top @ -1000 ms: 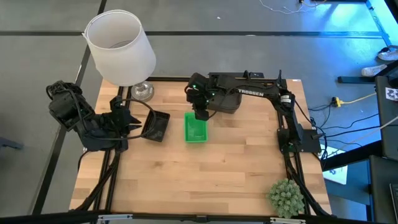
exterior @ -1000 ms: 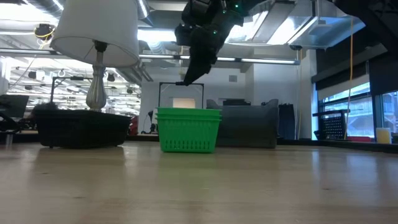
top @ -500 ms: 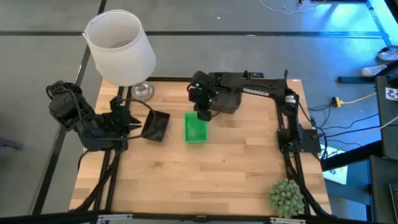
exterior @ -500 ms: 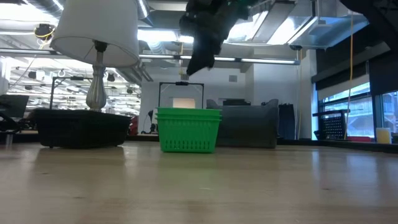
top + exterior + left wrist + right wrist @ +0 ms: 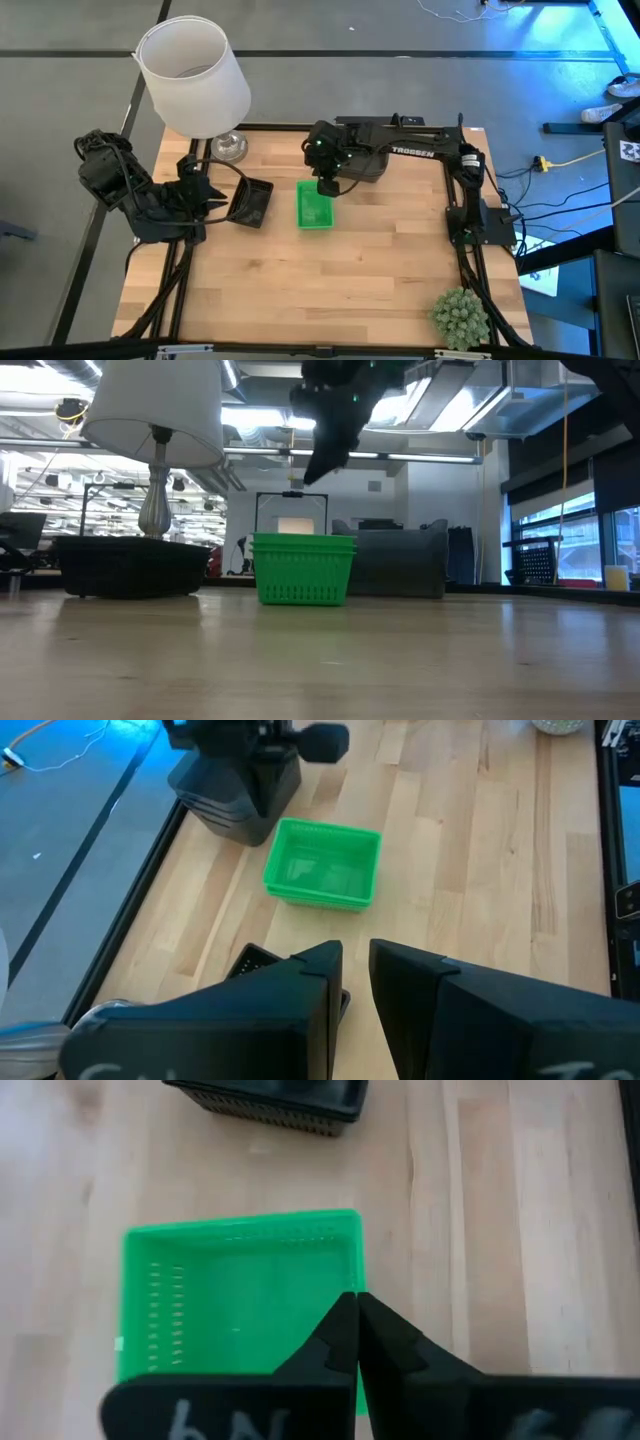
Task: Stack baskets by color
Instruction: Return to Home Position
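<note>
**High view:** One green basket stack sits mid-bench. The right hand hangs over the stack's rear rim. One black basket lies beside the stack, and the left hand waits just beyond it. There is also one white-shaded lamp and one plant ball, both well apart from the stack. Two arms are in view.

**Low view:** The right hand is clear above the green stack. Layered rims suggest several nested baskets, but their number cannot be read. One smoky grey basket stands behind the stack. The likely hazard is a low swing on the way home, which could clip the top rim and drag or tip the pile.

**Left wrist view:** The left hand's fingers show a narrow gap and hold nothing. A corner of the black basket lies just under them, on the near side of the green stack. Any forward dip could shove it.

**Right wrist view:** The right hand's fingers are pressed together and empty, directly over the green stack's rim. The black basket lies beyond the stack.
</note>
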